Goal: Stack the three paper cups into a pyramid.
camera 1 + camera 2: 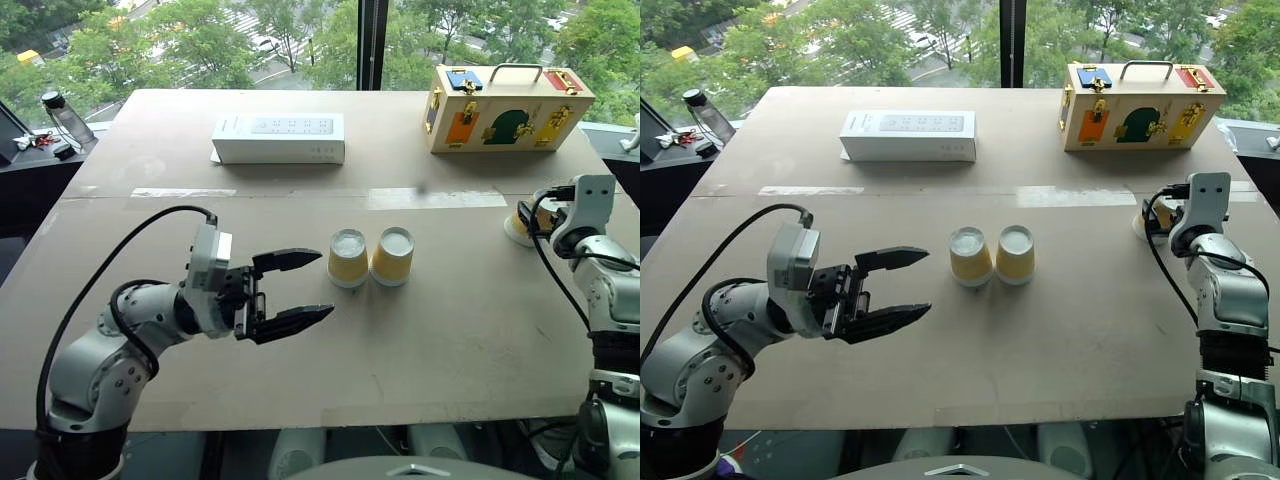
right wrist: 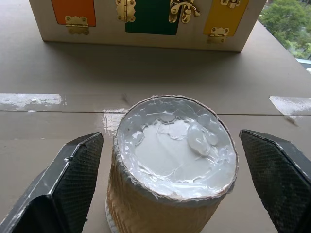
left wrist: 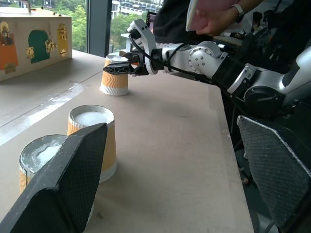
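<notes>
At the table's (image 1: 450,330) middle two paper cups (image 1: 348,258) stand touching; left gripper (image 1: 300,292) is spread empty, right gripper (image 2: 165,189) spread around third cup (image 2: 172,160).

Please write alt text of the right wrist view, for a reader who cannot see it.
An upside-down yellow paper cup stands on the table between the two black fingers of the right pincer, which do not touch it. Behind it stands a wooden box with coloured panels and brass latches.

left hand (image 1: 300,292) fingers spread, right hand (image 2: 170,184) fingers apart
</notes>
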